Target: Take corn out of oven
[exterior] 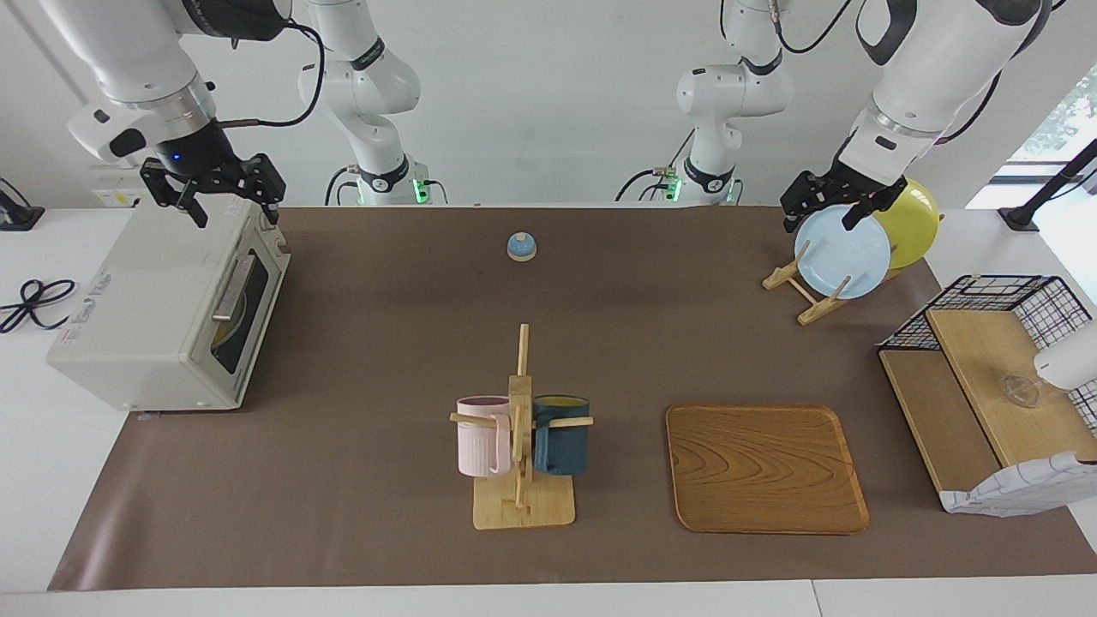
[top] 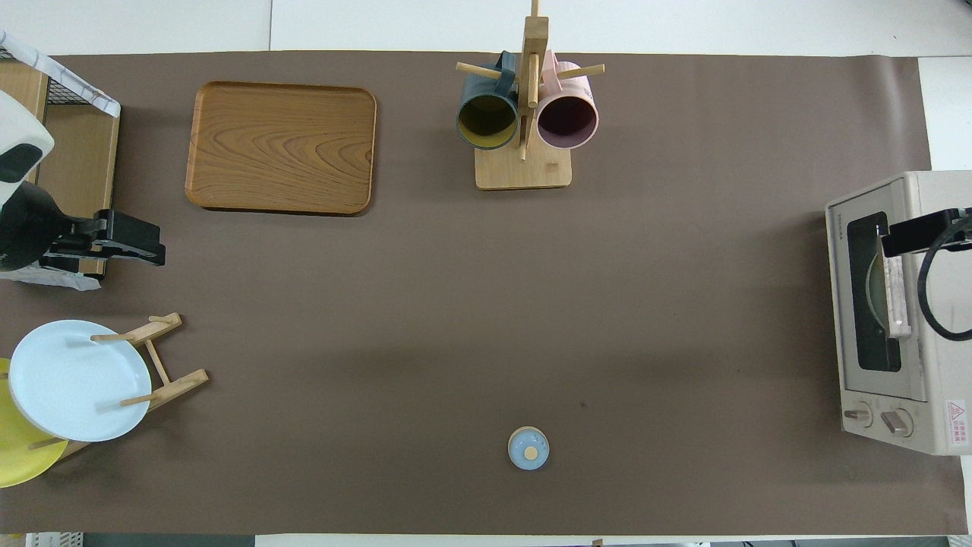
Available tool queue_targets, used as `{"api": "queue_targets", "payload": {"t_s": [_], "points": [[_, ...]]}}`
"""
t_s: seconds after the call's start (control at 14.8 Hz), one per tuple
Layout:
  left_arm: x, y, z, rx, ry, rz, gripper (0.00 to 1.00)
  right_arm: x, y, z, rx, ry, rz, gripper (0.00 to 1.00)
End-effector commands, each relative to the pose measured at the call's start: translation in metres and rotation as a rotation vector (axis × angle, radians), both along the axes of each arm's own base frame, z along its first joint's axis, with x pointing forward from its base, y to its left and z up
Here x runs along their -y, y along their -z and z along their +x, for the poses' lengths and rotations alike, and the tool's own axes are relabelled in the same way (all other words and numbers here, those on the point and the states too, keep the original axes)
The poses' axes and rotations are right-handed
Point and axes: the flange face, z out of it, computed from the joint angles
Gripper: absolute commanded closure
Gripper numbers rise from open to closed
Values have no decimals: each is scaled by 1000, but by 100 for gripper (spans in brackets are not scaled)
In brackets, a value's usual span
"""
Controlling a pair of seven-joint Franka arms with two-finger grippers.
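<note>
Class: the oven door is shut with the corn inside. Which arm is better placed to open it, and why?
The right arm. Its tool hangs open over the oven, above the door handle. The left tool is over the plate rack at the table's other end.

- Robot lab, staged as a kitchen.
- Four white arms bolted at a white table [exterior: 26, 480], cables trailing, bare white wall.
- Brown mat [exterior: 386, 343] carries props: toaster oven [exterior: 163, 317], mug rack [exterior: 521, 428], plate stand [exterior: 810, 287], wooden tray [exterior: 763, 467].

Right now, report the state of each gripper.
Left gripper: open, holding nothing, over the plate rack.
Right gripper: open, holding nothing, over the oven.
</note>
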Motion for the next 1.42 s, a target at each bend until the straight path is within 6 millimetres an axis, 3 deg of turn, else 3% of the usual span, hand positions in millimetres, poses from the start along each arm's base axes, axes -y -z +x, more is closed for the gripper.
{"api": "queue_targets", "payload": {"t_s": [0.0,0.54,0.61,0.68,0.74,0.95,1.15,1.28,1.35], "points": [[-4,-6,-5,-1,-1,18,0,-1,-3,-2,16,16,20,0],[-4,-6,-5,-1,-1,18,0,3,5,-2,28,15,17,0],[-4,-6,-5,-1,-1,18,0,4,12,-5,24,17,18,26],[-4,-6,-5,-1,-1,18,0,10,16,-9,15,21,20,78],[-4,-6,-5,-1,-1,18,0,18,18,-10,13,-1,20,100],[-4,-6,-5,-1,-1,18,0,21,26,-10,3,-146,19,100],[-4,-6,-5,-1,-1,18,0,38,69,-8,31,-26,7,100],[-4,-6,-5,-1,-1,18,0,58,83,-13,12,39,6,100],[-4,-6,-5,-1,-1,18,0,57,89,-13,1,55,8,100]]}}
